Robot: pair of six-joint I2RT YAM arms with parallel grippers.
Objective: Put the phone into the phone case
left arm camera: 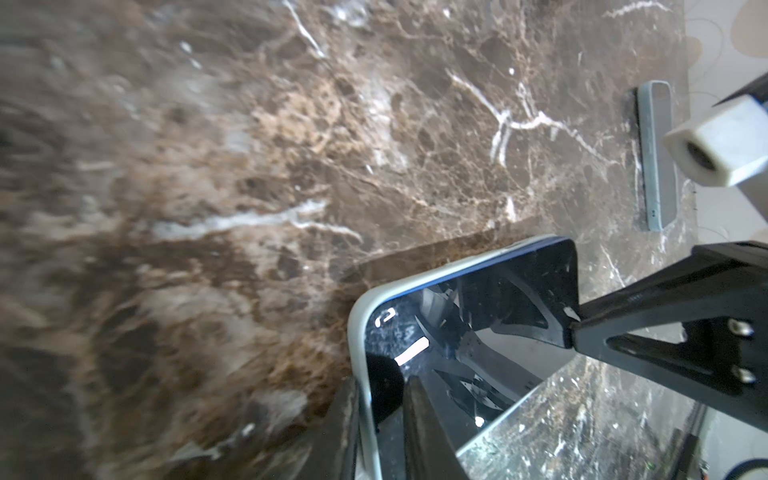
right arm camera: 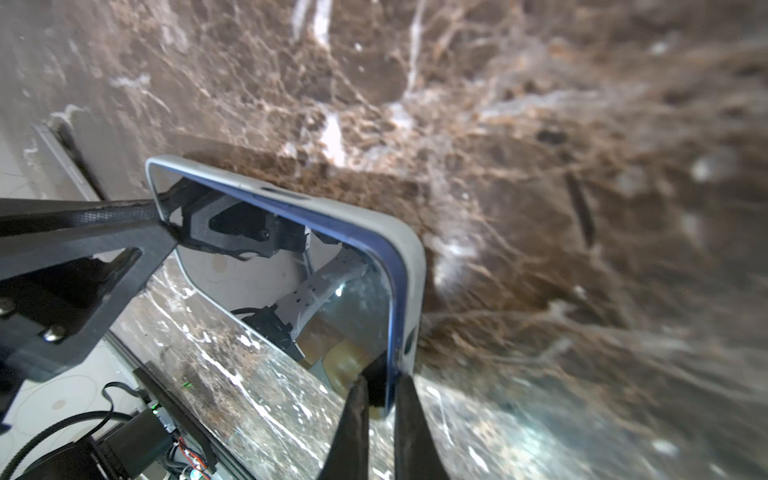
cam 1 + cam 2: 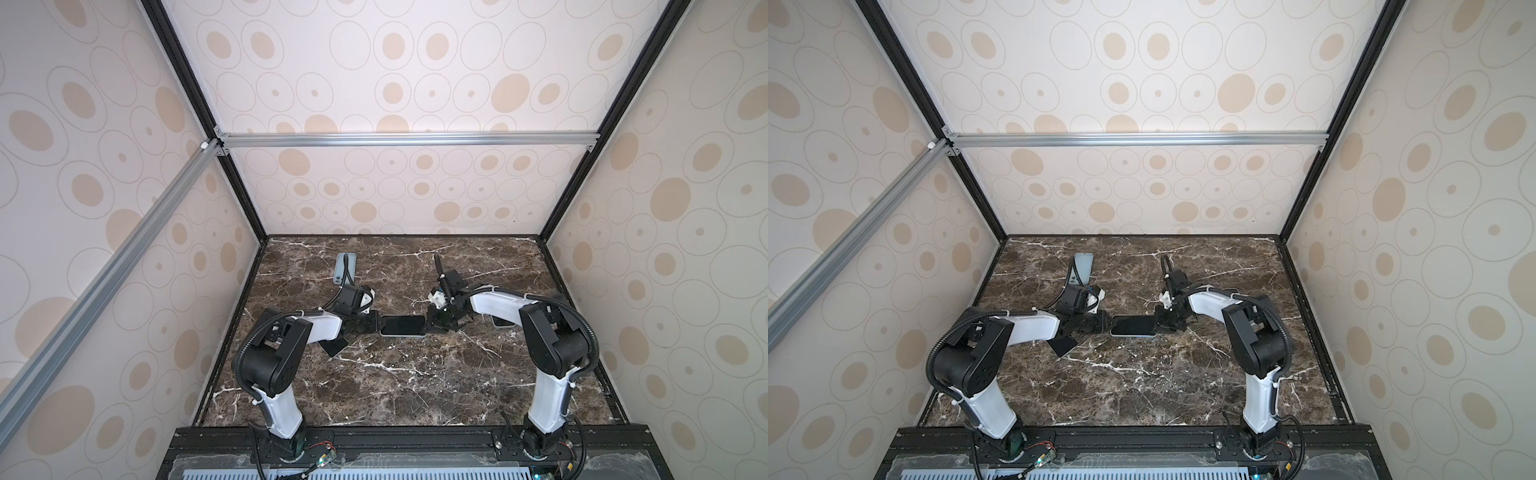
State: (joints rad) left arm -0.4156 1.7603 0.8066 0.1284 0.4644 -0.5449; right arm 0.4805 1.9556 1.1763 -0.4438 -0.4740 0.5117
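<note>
The phone point(image 3: 402, 325) point(image 3: 1133, 325) has a dark screen and a blue frame, and it hangs level just above the marble table between my two grippers. A pale grey phone case point(image 1: 357, 328) point(image 2: 409, 257) wraps its rim along the edges that show. My left gripper point(image 3: 376, 325) point(image 3: 1106, 324) point(image 1: 380, 390) is shut on its left short end, one finger on the screen and one behind the case. My right gripper point(image 3: 428, 324) point(image 3: 1158, 323) point(image 2: 384, 380) is shut the same way on the right end. Each wrist view also shows the opposite gripper on the far end.
A grey-blue phone-sized slab point(image 3: 345, 268) point(image 3: 1084, 268) point(image 1: 658, 158) lies flat at the back left. A black flat piece point(image 3: 336, 345) point(image 3: 1065, 345) lies under my left forearm. A dark object point(image 3: 500, 322) is partly hidden under my right arm. Walls enclose the marble table point(image 3: 395, 386) on three sides.
</note>
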